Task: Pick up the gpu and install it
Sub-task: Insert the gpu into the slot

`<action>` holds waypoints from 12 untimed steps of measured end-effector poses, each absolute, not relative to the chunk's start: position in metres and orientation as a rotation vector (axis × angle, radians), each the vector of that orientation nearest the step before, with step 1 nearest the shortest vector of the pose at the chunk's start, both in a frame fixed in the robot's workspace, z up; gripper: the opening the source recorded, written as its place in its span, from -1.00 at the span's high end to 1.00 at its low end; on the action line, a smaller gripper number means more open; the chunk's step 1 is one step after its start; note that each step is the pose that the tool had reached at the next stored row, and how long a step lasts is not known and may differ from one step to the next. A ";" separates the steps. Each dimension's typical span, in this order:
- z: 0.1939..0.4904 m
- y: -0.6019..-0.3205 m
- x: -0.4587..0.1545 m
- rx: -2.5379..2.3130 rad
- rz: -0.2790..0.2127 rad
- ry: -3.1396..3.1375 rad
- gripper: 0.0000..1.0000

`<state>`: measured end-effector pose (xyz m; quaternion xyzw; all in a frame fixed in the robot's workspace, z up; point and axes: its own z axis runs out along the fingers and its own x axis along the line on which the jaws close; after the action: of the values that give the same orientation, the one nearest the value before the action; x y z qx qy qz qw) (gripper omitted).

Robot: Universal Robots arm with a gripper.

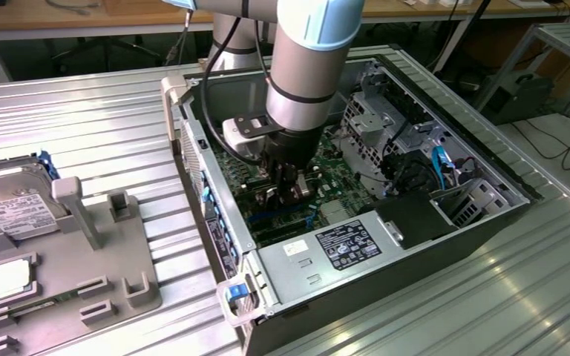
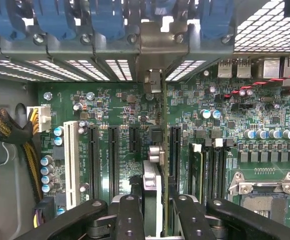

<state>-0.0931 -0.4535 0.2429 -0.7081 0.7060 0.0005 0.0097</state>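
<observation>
Over the motherboard (image 2: pixel 110 100), down inside the open case (image 1: pixel 433 248), the gripper (image 2: pixel 152 205) is clamped on the gpu (image 2: pixel 153 165). The card stands on edge between the fingers (image 2: pixel 130 215), its bracket end toward the grille (image 2: pixel 110 70) at the motherboard's rear edge. The likeliest trouble, to my eye, is misalignment. Several long black slots (image 2: pixel 93 155) lie close side by side on the motherboard, and I cannot tell whether the card's lower edge is in one or just above it. A push off line would jam the contacts on a slot wall or scrape the capacitors (image 2: pixel 210 114) nearby. The bracket could also catch on the metal frame at the motherboard's rear edge instead of sliding into its gap, and that would tilt the card. The grip takes only a short stretch of a thin card, so the gpu may pivot or slip under load. In the exterior view the arm (image 1: pixel 310 67) comes down steeply from above the motherboard. Its wrist points almost straight down at the board, and the gripper (image 1: pixel 287 185) sits below the case rim. A black cable (image 1: pixel 205 96) loops beside the wrist and could snag on that rim.
</observation>
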 end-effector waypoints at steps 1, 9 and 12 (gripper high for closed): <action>0.243 -0.453 -0.093 -2.211 0.002 2.204 0.44; 0.242 -0.453 -0.093 -2.210 0.003 2.204 0.44; 0.239 -0.453 -0.093 -2.211 0.003 2.205 0.44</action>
<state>-0.0932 -0.4531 0.2395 -0.7081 0.7061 0.0010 0.0096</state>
